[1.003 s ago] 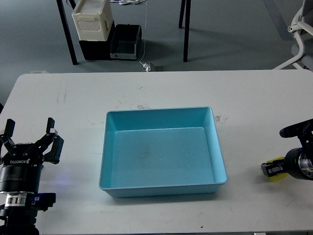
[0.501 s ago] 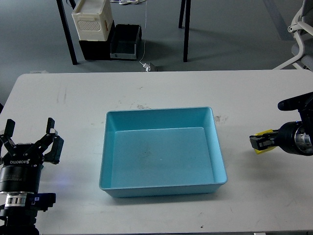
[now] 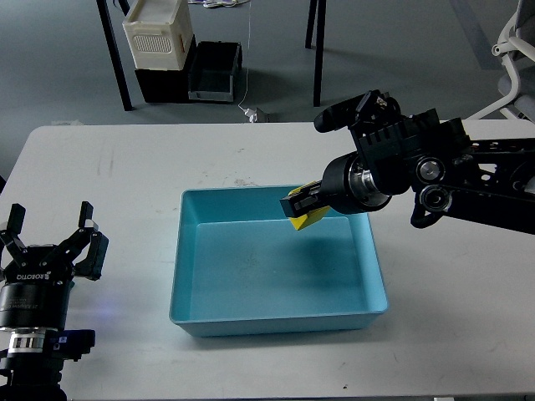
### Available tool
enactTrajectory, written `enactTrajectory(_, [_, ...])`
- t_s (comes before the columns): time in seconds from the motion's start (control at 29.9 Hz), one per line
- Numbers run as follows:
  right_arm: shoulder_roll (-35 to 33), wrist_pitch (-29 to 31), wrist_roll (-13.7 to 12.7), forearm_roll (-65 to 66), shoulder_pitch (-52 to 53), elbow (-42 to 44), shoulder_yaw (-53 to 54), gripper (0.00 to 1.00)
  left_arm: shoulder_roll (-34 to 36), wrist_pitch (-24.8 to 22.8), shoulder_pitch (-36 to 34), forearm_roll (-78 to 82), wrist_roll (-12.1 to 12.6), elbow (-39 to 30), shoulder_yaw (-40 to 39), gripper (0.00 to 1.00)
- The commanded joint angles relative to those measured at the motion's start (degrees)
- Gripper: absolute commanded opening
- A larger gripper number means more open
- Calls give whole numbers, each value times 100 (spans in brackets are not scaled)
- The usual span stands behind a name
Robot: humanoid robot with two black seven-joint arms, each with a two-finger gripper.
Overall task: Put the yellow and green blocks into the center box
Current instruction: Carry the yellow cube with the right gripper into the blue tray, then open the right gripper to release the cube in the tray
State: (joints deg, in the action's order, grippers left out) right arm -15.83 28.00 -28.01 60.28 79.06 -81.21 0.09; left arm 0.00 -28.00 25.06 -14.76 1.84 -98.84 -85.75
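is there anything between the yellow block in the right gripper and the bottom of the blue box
Nothing visible. The right gripper holds the yellow block over the far right part of the blue box, already inside its rim line, and the box floor below shows nothing in it.

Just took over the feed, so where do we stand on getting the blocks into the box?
Nothing is done yet: the blue box holds no blocks. In hand: the right tool grips the yellow block above the box's far right corner, not yet released. Left: drop it in, then handle the green block, which is not in view. The left tool is open, off to the box's left.
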Motion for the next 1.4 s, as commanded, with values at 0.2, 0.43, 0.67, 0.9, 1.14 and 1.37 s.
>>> enactTrajectory(0.2, [1415, 0, 1, 1, -260, 958, -404, 0, 0, 0, -1, 8, -8, 5, 15, 100])
enactTrajectory(0.43, [1539, 0, 1, 10, -365, 1072, -703, 0, 0, 0, -1, 8, -8, 58, 32, 100])
enactTrajectory(0.67, [1583, 0, 1, 1, -365, 1256, -651, 17, 0, 0, -10, 8, 1, 164, 32, 100])
enactTrajectory(0.9, [1583, 0, 1, -8, -348, 1529, -642, 100, 0, 0, -10, 8, 1, 164, 32, 100])
enactTrajectory(1.14, [1583, 0, 1, -69, -172, 1643, -388, 100, 0, 0, -10, -1, 1, 164, 41, 100])
enactTrajectory(1.37, [1189, 0, 1, -437, 310, 1617, 139, 100, 0, 0, -18, 8, 1, 155, 41, 100])
